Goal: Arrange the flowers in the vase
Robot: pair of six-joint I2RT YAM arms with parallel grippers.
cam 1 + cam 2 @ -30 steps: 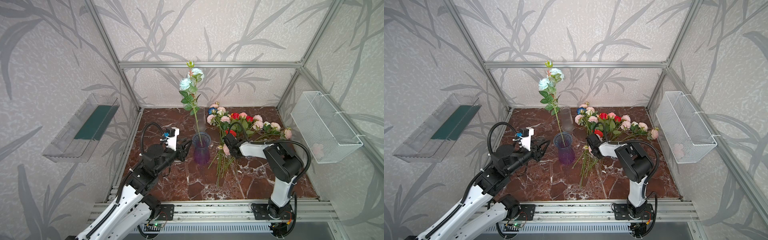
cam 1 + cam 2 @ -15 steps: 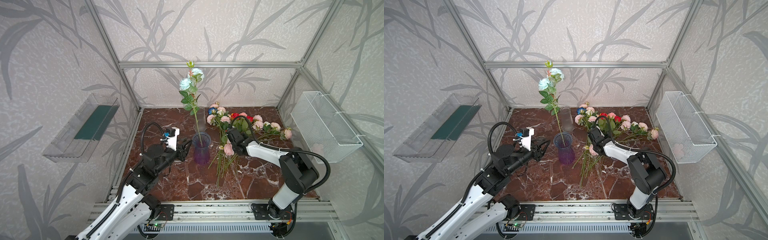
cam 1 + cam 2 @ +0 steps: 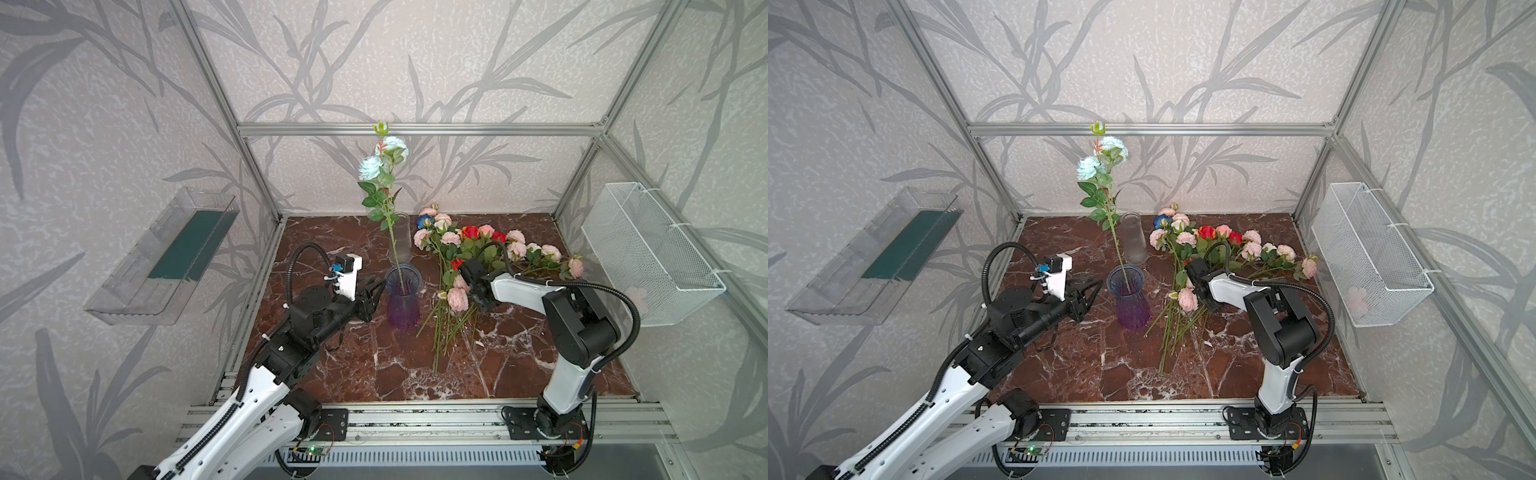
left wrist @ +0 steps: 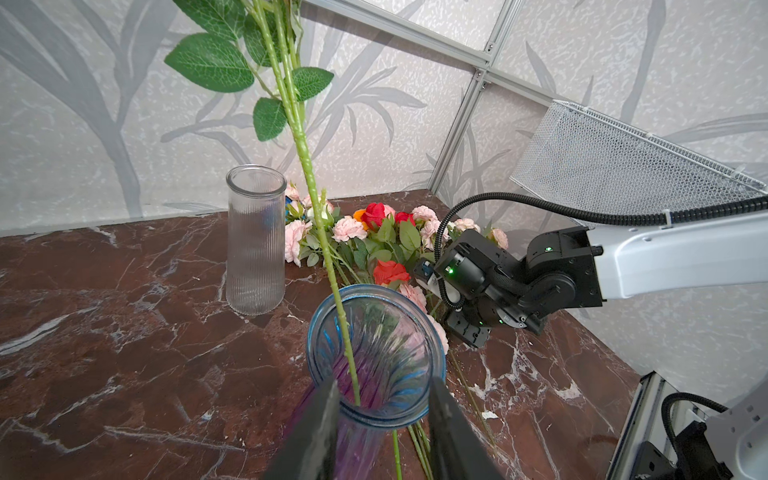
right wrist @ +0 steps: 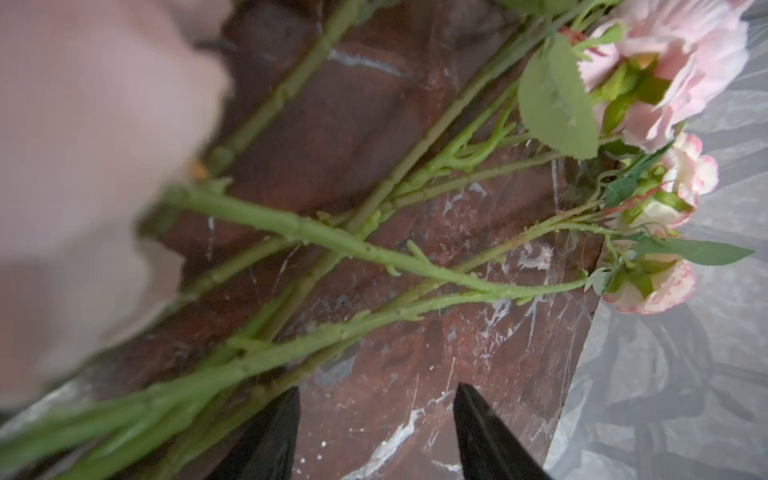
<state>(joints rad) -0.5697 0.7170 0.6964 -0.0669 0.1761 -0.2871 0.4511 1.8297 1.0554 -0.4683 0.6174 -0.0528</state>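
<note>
A blue-and-purple vase (image 3: 402, 301) stands mid-table with one tall pale teal flower (image 3: 382, 166) in it. My left gripper (image 4: 382, 386) is part open beside the vase (image 4: 374, 357), its jaws close to the rim. The other flowers (image 3: 478, 245), pink, red and blue, lie in a heap to the right, with their stems (image 3: 446, 332) fanned toward the front. My right gripper (image 5: 374, 415) hangs open just over the marble beside the crossed stems (image 5: 332, 245), with nothing between its fingers. A blurred pink bloom (image 5: 83, 145) fills one side of the right wrist view.
A clear ribbed glass vase (image 3: 401, 237) stands behind the coloured one. A white wire basket (image 3: 648, 253) hangs on the right wall and a clear tray (image 3: 166, 257) on the left wall. Bare marble (image 3: 374, 365) lies in front of the vase.
My right gripper has opened over the stems, and its arm has shifted a little. The left arm and the vase have not moved.
</note>
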